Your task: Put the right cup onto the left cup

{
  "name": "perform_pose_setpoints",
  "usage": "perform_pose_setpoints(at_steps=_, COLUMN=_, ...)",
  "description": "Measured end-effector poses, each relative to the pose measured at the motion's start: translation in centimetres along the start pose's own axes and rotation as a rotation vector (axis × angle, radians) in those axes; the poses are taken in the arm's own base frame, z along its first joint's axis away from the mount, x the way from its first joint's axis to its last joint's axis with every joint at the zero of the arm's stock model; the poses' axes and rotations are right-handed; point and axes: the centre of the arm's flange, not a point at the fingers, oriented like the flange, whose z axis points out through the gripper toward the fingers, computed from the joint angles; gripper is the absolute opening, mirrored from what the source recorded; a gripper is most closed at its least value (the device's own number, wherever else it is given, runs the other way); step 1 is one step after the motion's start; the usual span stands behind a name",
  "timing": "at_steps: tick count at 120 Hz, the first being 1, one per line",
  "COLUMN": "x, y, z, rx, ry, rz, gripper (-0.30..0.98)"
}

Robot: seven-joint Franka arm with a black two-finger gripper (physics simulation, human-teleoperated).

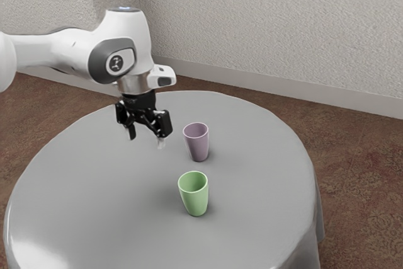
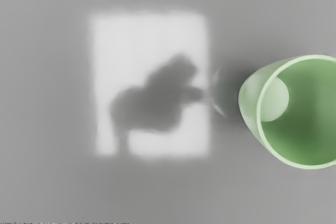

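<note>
My end effector (image 1: 146, 137) hangs above the round grey surface (image 1: 88, 187), its two fingers spread apart with nothing between them. The green cup (image 1: 194, 198) stands upright on the surface, mouth up, lower than my end effector and out ahead of it. The purple cup (image 1: 198, 145) also stands upright there, ahead of and below my end effector, farther to my left than the green one. The two cups are near each other but apart, and neither touches my fingers. In my wrist view I look down into the green cup through its wide rim; a paler round patch shows within its outline. Beside it, on the surface under my end effector, lies a bright patch of light (image 2: 126, 40) with a dark, uneven shape (image 2: 149, 108) across it. Beyond the surface are brown patterned carpet (image 1: 359, 174) and a pale textured wall (image 1: 277, 23).
</note>
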Motion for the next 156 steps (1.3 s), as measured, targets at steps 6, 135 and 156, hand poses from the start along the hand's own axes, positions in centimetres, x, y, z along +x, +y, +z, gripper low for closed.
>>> perform_pose_setpoints(at_steps=6, x=-0.1, y=0.4, z=0.3, rx=-0.005, ry=-0.006, rz=-0.015, gripper=0.69)
perform_pose_setpoints(at_steps=135, x=0.5, y=3.5, z=4.6, rx=-0.009, ry=-0.044, rz=-0.154, gripper=0.69)
perform_pose_setpoints(at_steps=156, x=1.3, y=3.8, z=5.8, rx=-0.01, ry=-0.059, rz=-0.159, gripper=0.69)
